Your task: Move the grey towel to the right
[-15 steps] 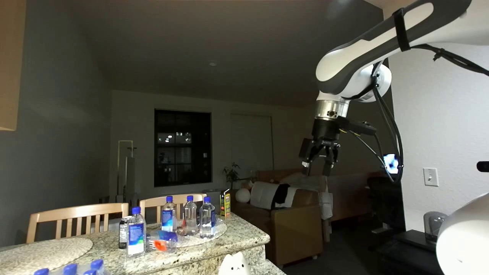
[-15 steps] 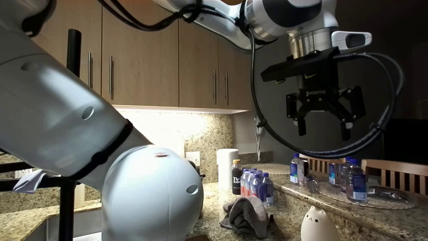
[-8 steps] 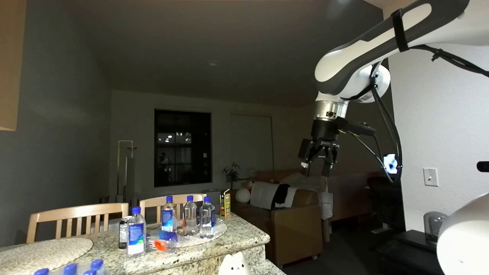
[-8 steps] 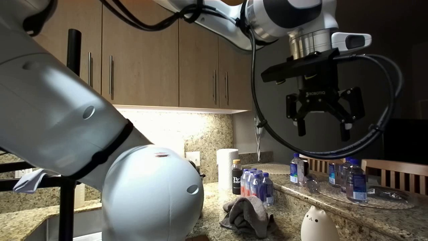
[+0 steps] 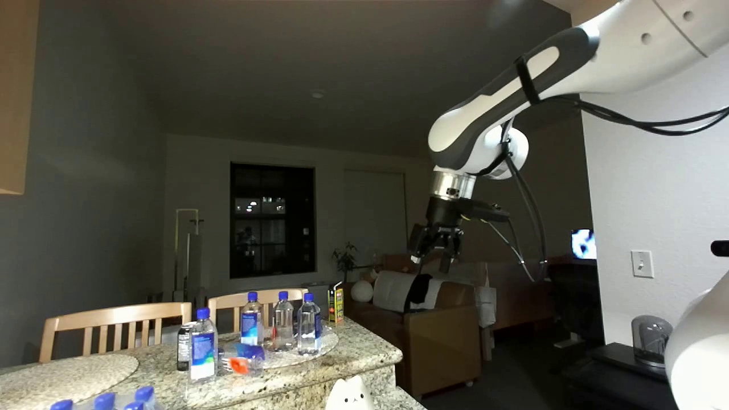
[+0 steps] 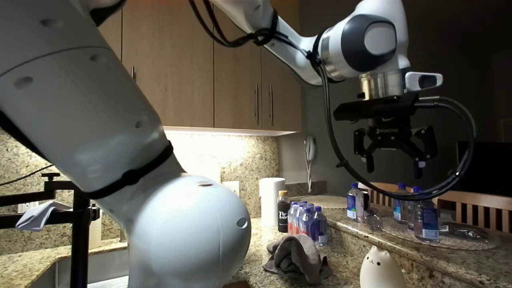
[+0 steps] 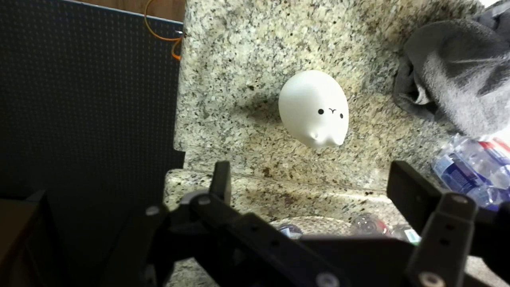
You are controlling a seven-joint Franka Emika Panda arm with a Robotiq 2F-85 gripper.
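The plain grey towel (image 6: pixel 298 256) lies limp and crumpled on the speckled granite countertop (image 7: pixel 239 48), bunched into an uneven mound, a broad fold draped over darker creases, just beside the pack of blue-capped bottles (image 6: pixel 306 222).

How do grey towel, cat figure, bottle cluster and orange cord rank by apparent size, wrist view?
1. Grey towel, cut off by the frame
2. Cat figure and bottle cluster: look alike, unranked
3. Orange cord
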